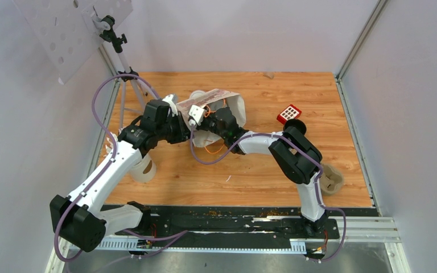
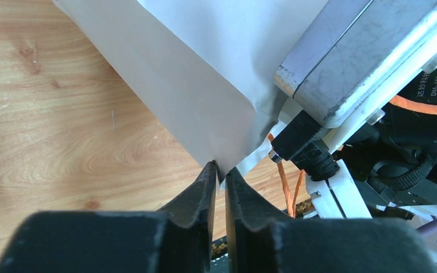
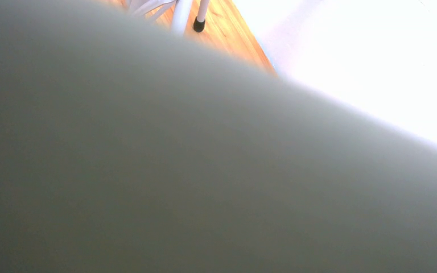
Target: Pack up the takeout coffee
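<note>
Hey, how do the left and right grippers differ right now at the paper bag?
The left gripper has its jaws nearly closed, pinching a corner of the paper bag; the right gripper has its fingers hidden against the bag, so its grip is unclear. The left wrist view is sharp; the right wrist view is blocked by a pale blurred surface. Both meet at the bag.

Wooden counter (image 1: 250, 165) with a few scattered items.
A white paper bag (image 1: 236, 108) is seen at the upper centre of the top view. A small red block with white squares (image 1: 289, 113) is set to its right, and a tan moulded cup carrier (image 1: 331, 179) lower down at the right edge. A pale cup (image 1: 145, 169) is partly hidden under an arm at the left. Tripod legs (image 1: 124, 94) are planted at upper left. A white scrap (image 1: 228, 178) is seen near the middle, and crumbs are strewn on the black strip (image 1: 233, 213) along the lower edge.
</note>
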Robot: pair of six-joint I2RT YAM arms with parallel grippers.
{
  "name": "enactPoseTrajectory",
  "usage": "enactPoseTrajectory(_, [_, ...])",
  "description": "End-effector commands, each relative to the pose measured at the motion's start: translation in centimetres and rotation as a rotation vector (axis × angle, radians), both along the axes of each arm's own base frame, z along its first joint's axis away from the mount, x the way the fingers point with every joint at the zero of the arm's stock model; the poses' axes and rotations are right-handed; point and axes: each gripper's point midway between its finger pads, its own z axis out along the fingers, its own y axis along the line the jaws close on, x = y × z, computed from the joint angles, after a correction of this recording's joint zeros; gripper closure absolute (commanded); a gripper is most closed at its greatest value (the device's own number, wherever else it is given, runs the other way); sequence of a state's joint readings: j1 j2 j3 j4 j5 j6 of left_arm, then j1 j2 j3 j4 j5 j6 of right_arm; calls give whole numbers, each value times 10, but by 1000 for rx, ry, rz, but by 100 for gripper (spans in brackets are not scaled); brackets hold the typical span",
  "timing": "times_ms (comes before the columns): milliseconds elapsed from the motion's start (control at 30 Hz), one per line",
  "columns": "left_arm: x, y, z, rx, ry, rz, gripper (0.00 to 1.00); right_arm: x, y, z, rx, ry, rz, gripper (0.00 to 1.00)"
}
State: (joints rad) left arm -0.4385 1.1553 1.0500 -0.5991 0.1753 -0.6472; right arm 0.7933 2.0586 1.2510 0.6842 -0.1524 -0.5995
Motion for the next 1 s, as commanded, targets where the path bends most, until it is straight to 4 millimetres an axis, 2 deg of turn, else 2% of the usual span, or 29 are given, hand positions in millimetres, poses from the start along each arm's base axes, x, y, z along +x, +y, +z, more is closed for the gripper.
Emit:
enactPoseTrajectory(0, [5,-4,6,-15,-28,-7,88,2,1,13,29,15,-4,85])
enactPoseTrajectory(67, [5,-5,5,-16,-26,-11,96,3,1,12,28,15,-8,85])
enactPoseTrajectory(133, [5,-6,5,-21,-22,-14,100,5,1,9,25,17,-15,85])
enactPoseTrajectory(500, [5,-6,6,-24,-22,-9,100,8,0,5,18,25,-28,84])
enactPoseTrajectory(533, [6,-5,6,-23,-23,-4,96,7,0,6,20,22,-27,84])
enactPoseTrajectory(633, [7,-5,5,-20,-22,2,78,6,0,6,18,24,-20,84])
enactPoseTrajectory(733, [8,-5,4,-11,-22,-4,66,7,-2,3,16,28,-23,84])
enactPoseTrajectory(833, [8,-4,3,-5,-21,-1,59,9,-2,1,16,30,-25,84])
enactPoseTrajectory(967, [11,-2,0,16,-14,5,55,10,-2,3,22,29,-26,84])
